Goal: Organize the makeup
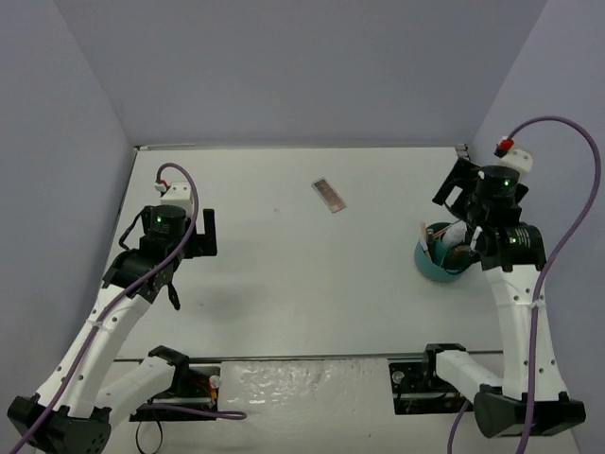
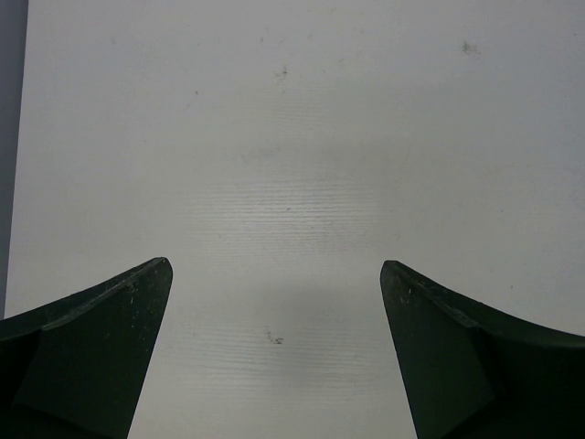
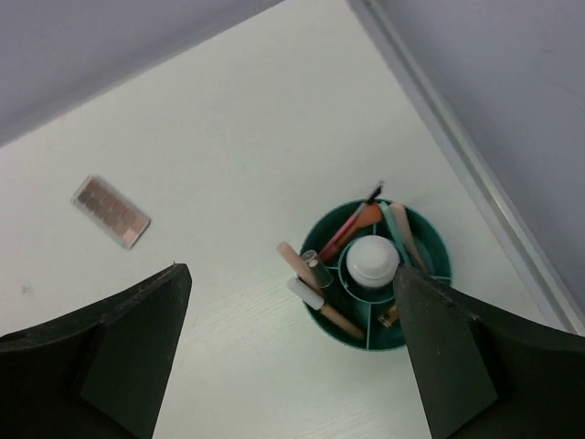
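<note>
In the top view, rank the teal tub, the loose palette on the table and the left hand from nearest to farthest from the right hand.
1. The teal tub: right beneath the right hand, on the right side.
2. The palette: lying alone near the middle, left of the tub.
3. The left hand: far across on the left side.

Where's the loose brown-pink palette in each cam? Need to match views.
Top external: palette upper centre, left of the teal tub.
Left wrist: not in it.
Right wrist: palette at left middle, up-left of the tub.
Shared landmark: teal tub, seen in the top and right wrist views only.
</note>
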{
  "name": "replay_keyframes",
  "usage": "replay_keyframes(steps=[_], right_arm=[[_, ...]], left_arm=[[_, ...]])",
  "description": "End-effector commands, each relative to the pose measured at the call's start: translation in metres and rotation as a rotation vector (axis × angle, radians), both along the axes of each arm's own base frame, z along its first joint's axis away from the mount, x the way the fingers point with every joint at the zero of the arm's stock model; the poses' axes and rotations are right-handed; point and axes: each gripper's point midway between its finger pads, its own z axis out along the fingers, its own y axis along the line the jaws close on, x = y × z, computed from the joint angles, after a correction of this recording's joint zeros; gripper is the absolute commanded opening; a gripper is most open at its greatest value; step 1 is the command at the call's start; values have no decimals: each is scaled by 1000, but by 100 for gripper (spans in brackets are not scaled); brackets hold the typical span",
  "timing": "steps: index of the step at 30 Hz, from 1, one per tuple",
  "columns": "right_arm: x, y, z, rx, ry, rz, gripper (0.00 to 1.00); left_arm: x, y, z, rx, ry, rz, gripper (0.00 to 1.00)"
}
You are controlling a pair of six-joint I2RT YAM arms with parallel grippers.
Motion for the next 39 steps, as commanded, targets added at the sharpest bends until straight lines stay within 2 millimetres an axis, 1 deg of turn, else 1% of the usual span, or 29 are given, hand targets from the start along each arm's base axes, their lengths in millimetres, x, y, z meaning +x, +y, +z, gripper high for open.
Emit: replay_keyframes(steps=[1, 3, 4, 5, 7, 9, 11, 12, 14, 16, 17, 19, 22, 27, 30, 31, 33, 34, 36, 37, 39], right_arm=[[50, 58, -6, -87, 49, 370, 92], [68, 91, -22, -138, 89, 466, 94], [76, 99, -28, -163, 103, 481, 95], [88, 113, -42, -167, 130, 525, 96], [104, 133, -66, -144, 173, 597, 99], [114, 150, -78, -160, 189, 643, 100], [132, 164, -110, -175, 232, 662, 100], [138, 171, -122, -182, 246, 675, 100], [148, 183, -138, -206, 262, 717, 100], [163, 197, -168, -215, 292, 754, 100], [166, 201, -163, -216, 272, 768, 100], [178, 215, -190, -221, 310, 815, 100], [193, 232, -214, -253, 329, 872, 100], [211, 243, -243, -257, 345, 880, 100], [220, 241, -257, -277, 350, 857, 100], [221, 241, -258, -278, 351, 857, 100], [221, 241, -272, -286, 373, 858, 100], [220, 241, -274, -287, 377, 859, 100], [214, 238, -284, -289, 401, 860, 99], [213, 238, -284, -289, 403, 859, 99], [204, 235, -292, -288, 428, 860, 94]], left_arm=[[12, -1, 11, -30, -56, 21, 97], [13, 1, 9, -26, -48, 30, 97], [14, 1, 8, -26, -44, 31, 97], [14, 2, 6, -25, -37, 34, 97], [16, 3, 3, -28, -26, 40, 97], [18, 5, 0, -32, -17, 51, 97], [19, 7, -3, -31, -10, 59, 97], [20, 7, -4, -30, -7, 63, 97], [21, 9, -6, -25, -5, 69, 97], [21, 11, -8, -15, 1, 76, 97], [21, 11, -9, -14, 2, 77, 97], [22, 13, -10, -5, 4, 84, 97], [23, 13, -12, -1, 10, 86, 97], [25, 11, -16, -7, 27, 78, 97], [25, 11, -17, -8, 31, 77, 97], [25, 11, -17, -10, 32, 76, 97], [26, 11, -16, -13, 30, 77, 97], [26, 11, -17, -14, 31, 77, 97], [26, 11, -15, -17, 27, 75, 97], [26, 11, -16, -18, 28, 74, 97], [26, 11, -16, -22, 28, 73, 97]])
